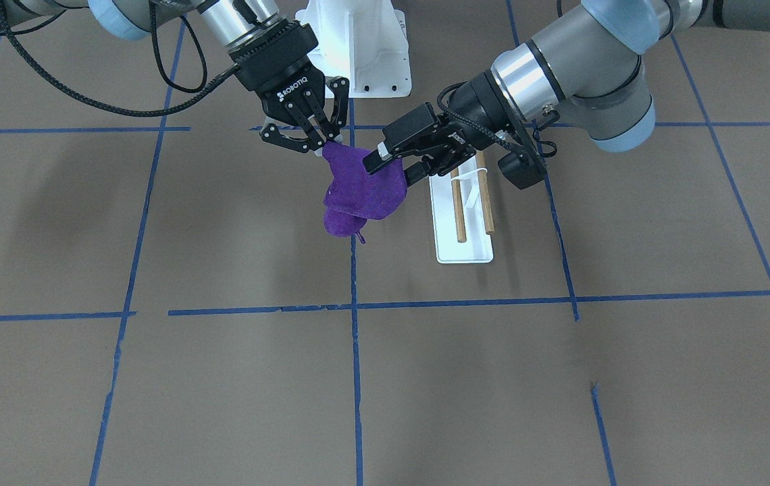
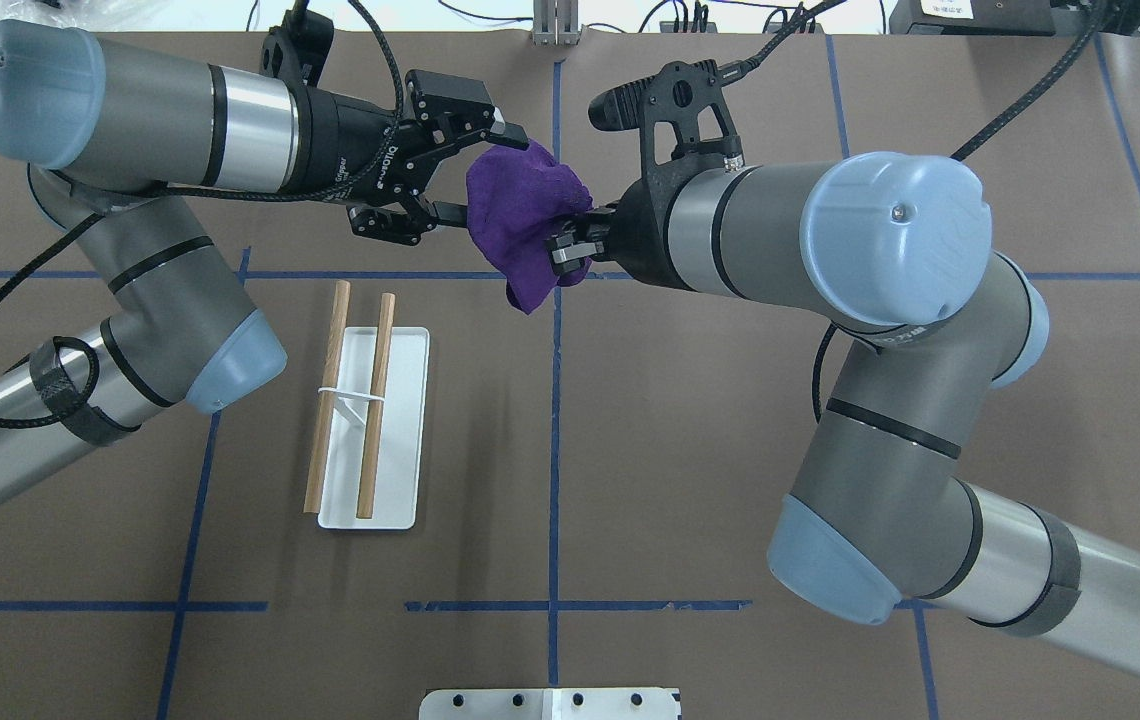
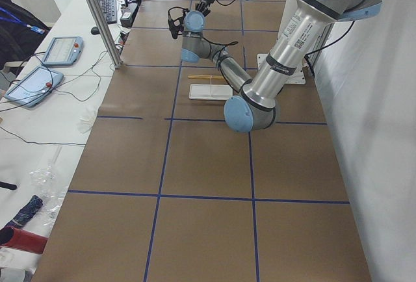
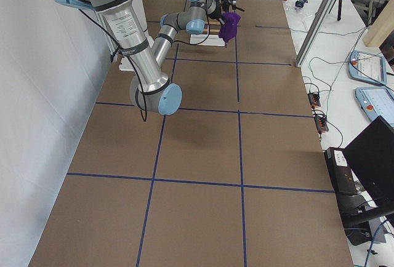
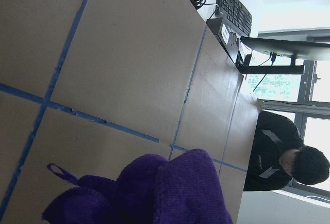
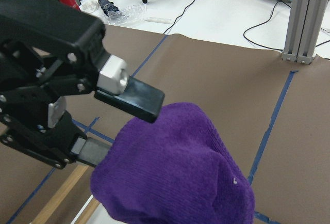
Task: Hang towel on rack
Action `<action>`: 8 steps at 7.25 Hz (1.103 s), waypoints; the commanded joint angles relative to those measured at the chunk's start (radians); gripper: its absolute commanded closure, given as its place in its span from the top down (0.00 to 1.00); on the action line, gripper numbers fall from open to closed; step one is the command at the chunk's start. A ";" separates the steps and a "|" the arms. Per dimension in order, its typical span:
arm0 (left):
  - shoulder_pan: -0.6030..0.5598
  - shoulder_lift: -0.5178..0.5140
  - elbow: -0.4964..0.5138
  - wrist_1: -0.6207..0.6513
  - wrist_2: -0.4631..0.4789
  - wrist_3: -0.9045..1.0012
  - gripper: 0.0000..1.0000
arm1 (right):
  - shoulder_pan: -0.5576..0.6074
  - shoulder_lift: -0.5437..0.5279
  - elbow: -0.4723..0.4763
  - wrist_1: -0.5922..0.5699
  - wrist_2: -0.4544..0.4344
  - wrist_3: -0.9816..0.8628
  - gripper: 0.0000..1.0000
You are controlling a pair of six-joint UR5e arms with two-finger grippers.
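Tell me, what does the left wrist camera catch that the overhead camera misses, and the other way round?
Only the left wrist view shows a person in black and a keyboard beyond the table. Only the overhead view shows the rack, the open left gripper and the right gripper pinching the purple towel. Both show that towel and the blue-taped table.

The towel (image 2: 520, 215) — purple, nubbly, bunched into a lump — hung clear of the table at the upper centre of the overhead view, one edge pinched in the right gripper (image 2: 568, 245); a small loop (image 1: 361, 236) dangled from its lowest point; the rack (image 2: 400, 440) stood upright left of centre, lower in that view and apart from the towel — flat white base, white upright, two parallel brown rods (image 2: 375, 400).
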 commanded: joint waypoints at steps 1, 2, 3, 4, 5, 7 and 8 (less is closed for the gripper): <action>0.002 -0.002 0.001 0.001 0.005 -0.001 0.92 | -0.006 0.000 0.009 -0.001 -0.001 0.002 0.00; 0.002 -0.002 0.001 0.001 0.005 -0.001 0.81 | -0.006 0.000 0.009 -0.001 0.000 0.002 0.00; 0.000 -0.002 0.000 0.004 0.005 -0.004 0.38 | -0.006 0.000 0.009 -0.001 0.000 0.001 0.00; 0.000 0.000 -0.003 0.001 0.005 0.005 0.00 | -0.007 0.000 0.009 -0.001 0.000 0.000 0.00; 0.000 0.000 -0.003 0.002 0.005 0.002 0.00 | -0.007 0.000 0.009 -0.001 0.002 0.000 0.00; 0.000 0.000 -0.006 0.007 0.005 -0.004 0.00 | -0.012 0.000 0.010 -0.001 0.001 0.008 1.00; 0.000 0.000 -0.006 0.007 0.005 -0.004 0.00 | -0.012 -0.002 0.013 -0.001 0.000 0.010 1.00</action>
